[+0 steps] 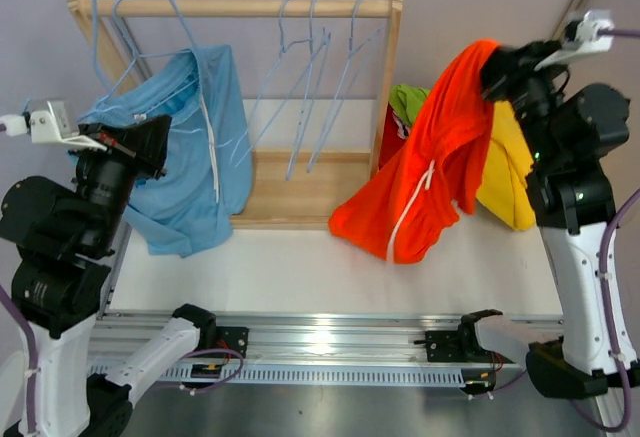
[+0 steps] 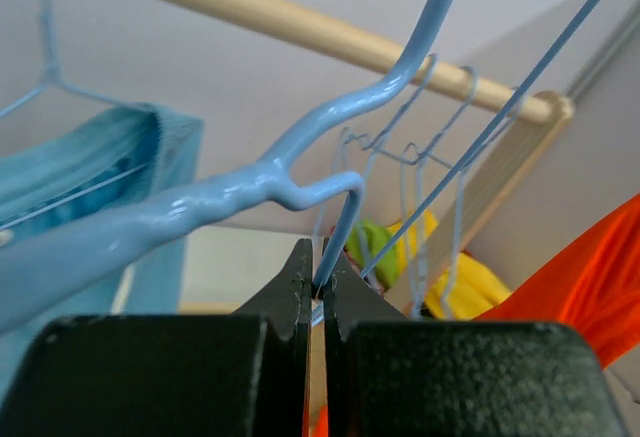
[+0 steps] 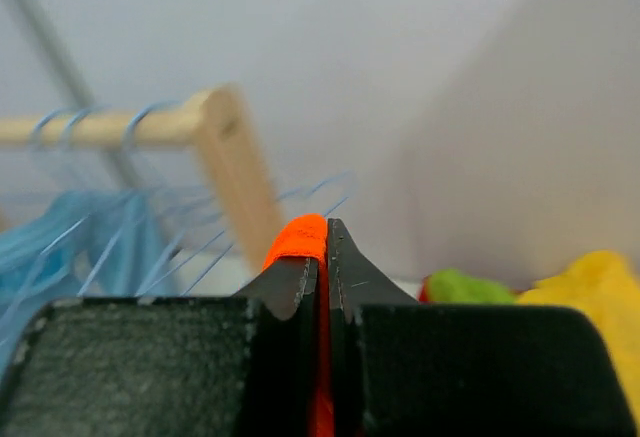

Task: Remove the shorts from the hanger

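I judge the job well along. My right gripper (image 3: 322, 247) is pinched tight on a fold of the orange-red shorts (image 1: 430, 167). They hang from it to the right of the wooden rack (image 1: 250, 6), free of any hanger, with the lower hem sagging toward the desk (image 1: 300, 267). The yellow shorts (image 1: 508, 177) and lime green shorts (image 1: 408, 102) lie bunched beyond the rack's right post, already off. Three empty hangers (image 1: 310, 77) dangle from the rod.

What is left is the light blue shorts (image 1: 195, 157), at the rack's left end and still draped over a blue wire hanger (image 2: 200, 207). My left gripper (image 2: 318, 267) is closed on another, empty hanger's thin wire, just under its twisted neck. A sliver of red behind the post may be another pair, but I cannot tell from here.

All the shorts are soft, limp cloth that folds and creases freely, and the orange-red pair shows a white drawstring. The hangers are slim, glossy coated wire and look slippery. The rack is pale, smooth wood, a round rod on flat uprights.
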### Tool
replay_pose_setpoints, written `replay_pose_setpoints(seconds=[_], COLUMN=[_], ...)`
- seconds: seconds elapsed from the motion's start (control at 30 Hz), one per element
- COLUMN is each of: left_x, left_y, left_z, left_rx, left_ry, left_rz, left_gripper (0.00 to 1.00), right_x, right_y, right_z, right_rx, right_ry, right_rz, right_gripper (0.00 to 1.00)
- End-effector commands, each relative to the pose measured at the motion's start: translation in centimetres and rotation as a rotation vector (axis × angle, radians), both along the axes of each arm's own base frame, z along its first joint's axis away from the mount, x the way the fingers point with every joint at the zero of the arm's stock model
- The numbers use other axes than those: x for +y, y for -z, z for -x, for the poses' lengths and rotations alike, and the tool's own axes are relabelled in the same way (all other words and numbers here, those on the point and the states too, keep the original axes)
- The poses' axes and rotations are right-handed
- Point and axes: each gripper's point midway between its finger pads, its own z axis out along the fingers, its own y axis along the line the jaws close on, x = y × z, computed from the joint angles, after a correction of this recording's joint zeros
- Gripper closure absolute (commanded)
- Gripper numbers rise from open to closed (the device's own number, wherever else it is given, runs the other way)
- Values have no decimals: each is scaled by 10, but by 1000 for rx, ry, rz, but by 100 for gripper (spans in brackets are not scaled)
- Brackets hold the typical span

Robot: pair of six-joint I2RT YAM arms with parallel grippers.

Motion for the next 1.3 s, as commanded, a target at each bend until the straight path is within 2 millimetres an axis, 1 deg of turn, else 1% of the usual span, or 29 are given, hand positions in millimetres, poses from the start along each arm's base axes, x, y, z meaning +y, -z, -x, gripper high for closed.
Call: replay_pose_setpoints(seconds=[0.0, 0.03, 0.07, 0.1, 0.17, 0.2, 0.23, 0.3, 0.33, 0.4, 0.43, 0.57, 0.63, 0.67, 0.7, 0.73, 0.77, 0.8, 0.9, 0.93, 0.97, 1.0, 1.03, 1.07, 1.13, 1.17, 1.2, 1.23, 1.27], left_x=[36, 43, 45, 48, 53, 53, 54, 60, 63, 71, 72, 73, 69, 69, 68, 67, 67, 67, 63, 63, 61, 57, 54, 51, 42, 39, 38, 26, 21], left_y=[42, 46, 55, 68, 80, 91, 96, 109, 113, 122, 131, 150, 177, 178, 191, 199, 204, 205, 202, 201, 186, 189, 179, 173, 149, 143, 114, 115, 112], left_z=[9, 8, 4, -1, -9, -18, -22, -35, -38, -43, -45, -38, -34, -29, -30, -29, -29, -30, -41, -45, -50, -60, -64, -70, -85, -89, -90, -98, -100], left_rx=[145, 166, 200, 247, 296, 346, 373, 447, 468, 500, 520, 526, 570, 563, 585, 600, 614, 616, 617, 623, 591, 607, 584, 573, 538, 531, 474, 483, 483], left_ry=[-166, -200, -218, -236, -278, -286, -301, -352, -376, -437, -446, -440, -413, -410, -401, -398, -400, -402, -407, -413, -413, -410, -405, -401, -392, -390, -389, -368, -359], left_rz=[-163, -179, -202, -241, -277, -311, -324, -366, -376, -394, -405, -372, -384, -366, -375, -379, -376, -374, -370, -376, -362, -375, -363, -358, -341, -341, -307, -324, -333], left_gripper=[100, 100, 100, 100, 100, 100, 100, 100, 100, 100, 100, 100, 100, 100, 100, 100, 100, 100, 100, 100, 100, 100, 100, 100, 100, 100, 100, 100, 100], right_x=[-77, -93, -113, -122, -149, -156, -178, -206, -216, -235, -241, -272, -286, -290, -284, -296, -295, -291, -281, -276, -273, -267, -264, -258, -249, -245, -242, -240, -240], right_y=[-48, -70, -75, -75, -84, -69, -80, -73, -45, -30, -9, 64, 78, 101, 109, 122, 158, 161, 189, 217, 227, 196, 201, 240, 215, 242, 239, 225, 226], right_z=[-42, -43, -52, -75, -90, -120, -121, -141, -174, -189, -208, -219, -226, -245, -264, -273, -288, -294, -299, -298, -295, -283, -276, -269, -249, -238, -232, -217, -209], right_rx=[-90, -131, -145, -162, -201, -175, -221, -230, -178, -165, -131, -19, -24, 17, 85, 124, 225, 251, 355, 414, 429, 343, 340, 412, 339, 386, 361, 324, 320], right_ry=[377, 440, 506, 538, 632, 676, 766, 879, 926, 1037, 1069, 1281, 1305, 1273, 1173, 1142, 1105, 1069, 1033, 1022, 1012, 980, 967, 949, 908, 908, 895, 888, 892], right_rz=[-29, -64, -79, -102, -152, -158, -207, -234, -224, -244, -216, -239, -234, -239, -211, -231, -264, -276, -292, -282, -289, -337, -347, -331, -369, -359, -371, -396, -410], right_gripper=[100, 100, 100, 100, 100, 100, 100, 100, 100, 100, 100, 100, 100, 96, 84, 65, 19, 4, 1, 1, 1, 1, 1, 1, 0, 1, 0, 1, 1])
